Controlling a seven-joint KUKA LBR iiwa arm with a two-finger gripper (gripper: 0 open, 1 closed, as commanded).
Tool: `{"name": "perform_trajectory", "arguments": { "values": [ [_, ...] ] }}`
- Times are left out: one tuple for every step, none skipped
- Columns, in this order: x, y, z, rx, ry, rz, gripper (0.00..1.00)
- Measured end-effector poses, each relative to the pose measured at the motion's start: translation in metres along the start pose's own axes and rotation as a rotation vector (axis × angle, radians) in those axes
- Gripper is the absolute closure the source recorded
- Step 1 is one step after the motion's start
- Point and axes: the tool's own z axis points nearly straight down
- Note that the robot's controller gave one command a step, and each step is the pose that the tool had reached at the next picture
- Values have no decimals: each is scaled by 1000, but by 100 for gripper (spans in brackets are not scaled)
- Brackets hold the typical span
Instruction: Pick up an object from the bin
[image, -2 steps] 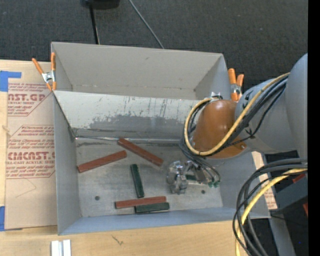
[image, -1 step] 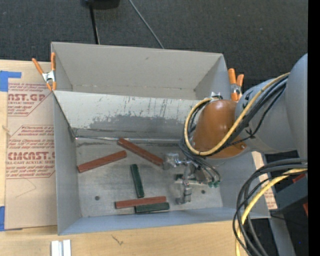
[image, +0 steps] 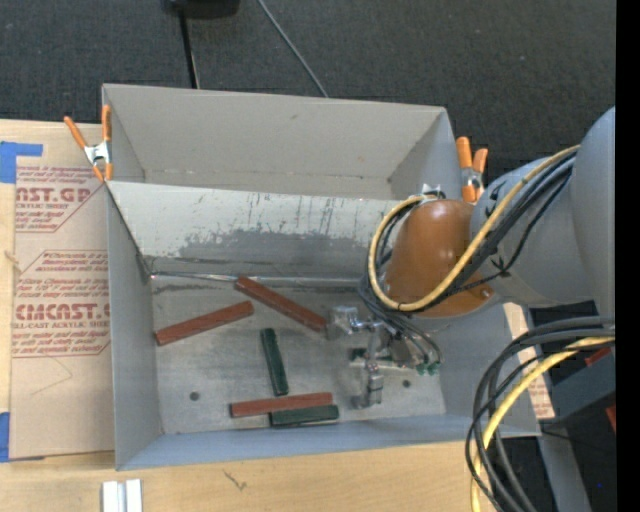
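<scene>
The tool (image: 368, 385) hangs low in the lower right of the frame, over the bin's floor, and nothing can be made out in its grasp (whether it is open or closed I cannot tell from this angle). Just to its left lie the right-hand ends of two bars set side by side along the bin's near edge: the lower reddish-brown bar (image: 278, 406) and, touching it on the lower side, the short dark green bar (image: 303, 419). Neither bar touches the tool.

Further left, towards the centre of the frame, the upright dark green bar (image: 274, 362) lies alone on the floor. Above it the slanted reddish-brown bar (image: 280, 302) runs down to the right, its lower end near the tool's upper metal parts. The left reddish-brown bar (image: 203, 323) lies well apart at middle left.

All rest on the floor of the grey metal bin (image: 135, 350). Above the tool sit the orange cover (image: 430, 255), looped yellow-and-black cables (image: 478, 245) and the grey arm (image: 575, 230).
</scene>
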Motion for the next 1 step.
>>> {"name": "perform_trajectory", "arguments": {
  "values": [
    [-45, -81, -1, 2, -3, -209, 100]
  ]
}}
